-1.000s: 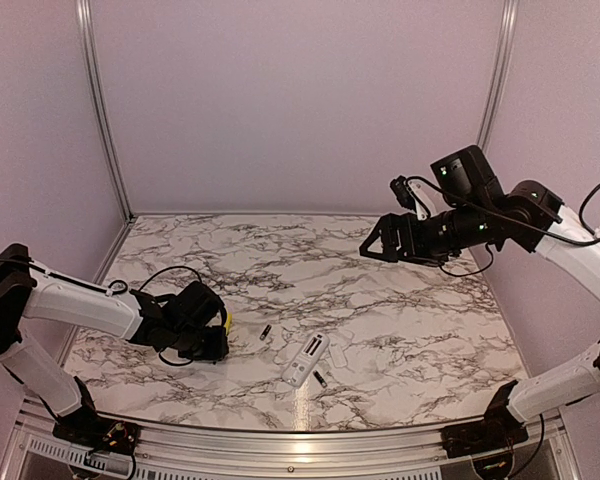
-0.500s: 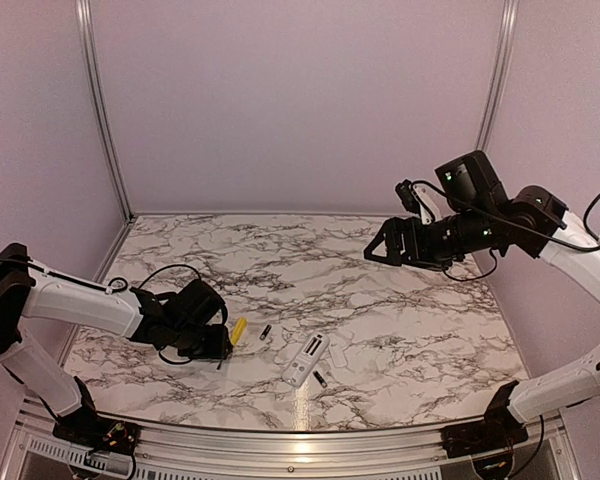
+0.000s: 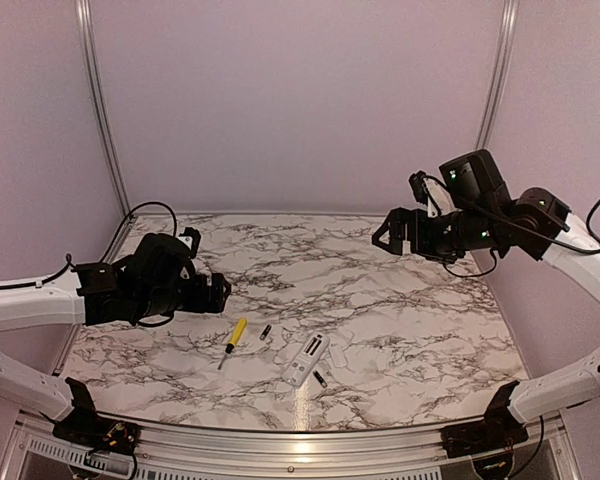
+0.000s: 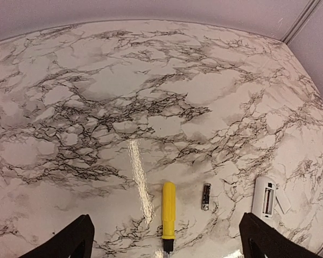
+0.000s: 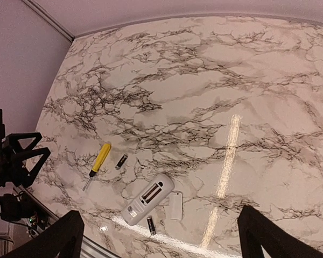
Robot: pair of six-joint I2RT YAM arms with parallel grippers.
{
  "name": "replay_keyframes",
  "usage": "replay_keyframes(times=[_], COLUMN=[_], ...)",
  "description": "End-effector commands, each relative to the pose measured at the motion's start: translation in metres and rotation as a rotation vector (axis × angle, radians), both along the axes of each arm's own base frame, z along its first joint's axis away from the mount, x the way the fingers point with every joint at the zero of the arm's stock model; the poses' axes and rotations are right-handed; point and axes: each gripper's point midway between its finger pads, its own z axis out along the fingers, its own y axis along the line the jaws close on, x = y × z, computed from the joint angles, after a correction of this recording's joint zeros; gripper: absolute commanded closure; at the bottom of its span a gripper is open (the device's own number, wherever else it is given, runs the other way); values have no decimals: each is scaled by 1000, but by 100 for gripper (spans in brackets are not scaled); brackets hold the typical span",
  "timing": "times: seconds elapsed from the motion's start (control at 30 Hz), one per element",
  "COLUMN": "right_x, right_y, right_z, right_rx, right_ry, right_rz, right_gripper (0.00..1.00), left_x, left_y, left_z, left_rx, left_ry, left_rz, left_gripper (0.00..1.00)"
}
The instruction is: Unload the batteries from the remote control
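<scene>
The white remote control (image 3: 305,360) lies near the table's front, its open dark compartment facing up (image 5: 148,198). One battery (image 3: 265,331) lies to its left, beside the yellow-handled screwdriver (image 3: 235,337). Another battery (image 3: 320,378) lies just in front of the remote (image 5: 151,225). My left gripper (image 3: 216,291) hovers above the table left of the screwdriver, open and empty; in its wrist view the screwdriver (image 4: 168,215), a battery (image 4: 205,196) and the remote (image 4: 264,196) lie below it. My right gripper (image 3: 390,234) hangs high at the back right, open and empty.
The small flat white cover (image 3: 336,352) lies right of the remote, also seen as a cover (image 5: 175,206) in the right wrist view. Purple walls and aluminium posts (image 3: 99,110) enclose the marble table (image 3: 380,300).
My left gripper opened and let go of the screwdriver, which now lies on the table. The left arm rose and drew back to the left. The right arm shifted slightly.
</scene>
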Motion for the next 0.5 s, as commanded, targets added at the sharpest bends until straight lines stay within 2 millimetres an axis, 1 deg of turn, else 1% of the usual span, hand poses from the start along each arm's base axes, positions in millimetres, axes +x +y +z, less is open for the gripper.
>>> replay_keyframes(times=[0.0, 0.07, 0.17, 0.23, 0.33, 0.4, 0.47], right_x=[19, 22, 23, 22, 20, 18, 14], right_y=[-10, -14, -18, -23, -36, -45, -49], right_z=[36, 42, 45, 50, 58, 60, 62], right_rx=[27, 41, 54, 65, 86, 103, 121], right_ry=[-143, -180, -222, -256, -319, -346, -372], right_rz=[-86, -114, -131, -139, -185, -214, -215], right_gripper=[1, 1, 2, 2, 1, 2, 2], left_x=[12, 12, 9, 6, 1, -3, -7], left_y=[29, 39, 54, 63, 82, 92, 98], left_z=[47, 63, 86, 97, 116, 126, 133], left_rx=[126, 160, 176, 182, 179, 173, 167], left_ry=[-177, -238, -315, -354, -421, -455, -480], left_rz=[36, 41, 61, 72, 118, 146, 152], left_gripper=[1, 1, 1, 1, 1, 1, 1])
